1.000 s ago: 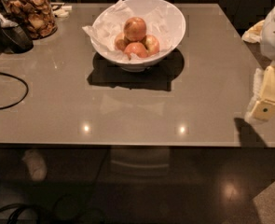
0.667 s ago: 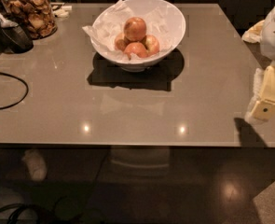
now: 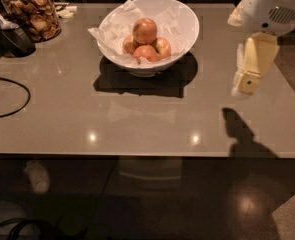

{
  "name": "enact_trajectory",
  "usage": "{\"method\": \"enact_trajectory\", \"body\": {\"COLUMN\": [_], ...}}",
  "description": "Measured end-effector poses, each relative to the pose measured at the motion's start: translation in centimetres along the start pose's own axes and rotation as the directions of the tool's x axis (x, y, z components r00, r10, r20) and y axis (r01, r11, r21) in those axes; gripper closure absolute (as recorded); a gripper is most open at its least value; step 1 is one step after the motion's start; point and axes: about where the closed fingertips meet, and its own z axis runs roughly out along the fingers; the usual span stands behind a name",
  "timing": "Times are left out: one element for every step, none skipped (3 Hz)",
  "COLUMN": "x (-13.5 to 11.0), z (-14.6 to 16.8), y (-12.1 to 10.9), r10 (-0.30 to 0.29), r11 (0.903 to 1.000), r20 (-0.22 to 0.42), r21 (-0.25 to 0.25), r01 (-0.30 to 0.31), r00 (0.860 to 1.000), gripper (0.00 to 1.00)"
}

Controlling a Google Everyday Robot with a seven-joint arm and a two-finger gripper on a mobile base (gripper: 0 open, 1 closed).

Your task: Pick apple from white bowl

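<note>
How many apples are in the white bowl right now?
4. The largest apple sits on top; beneath it lie the left apple, front apple and right apple, all in the white bowl. More may be hidden underneath. The gripper hangs right of the bowl.

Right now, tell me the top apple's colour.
Reddish-orange apple, camera view; gripper hangs right of the white bowl.

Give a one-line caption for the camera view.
Gripper hangs over the table, right of the bowl and apart from it; the apple tops three others inside.
</note>
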Motion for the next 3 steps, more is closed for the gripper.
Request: {"method": "enact_trajectory", "body": {"x": [-2.0,-3.2,-8.9], "z": [-0.2,0.0,1.0], "y": [-1.2,-2.2,-7.2], "r10": [-0.050,-0.038,-0.056], "r11": [0.9987,0.9989,0.9969], "r20": [0.010,0.050,0.083], "r21": [0.010,0.030,0.061], "r01": [0.050,0.036,0.051], "r00": [0.999,0.998,0.995], "gripper": [0.00,0.00,0.00]}}
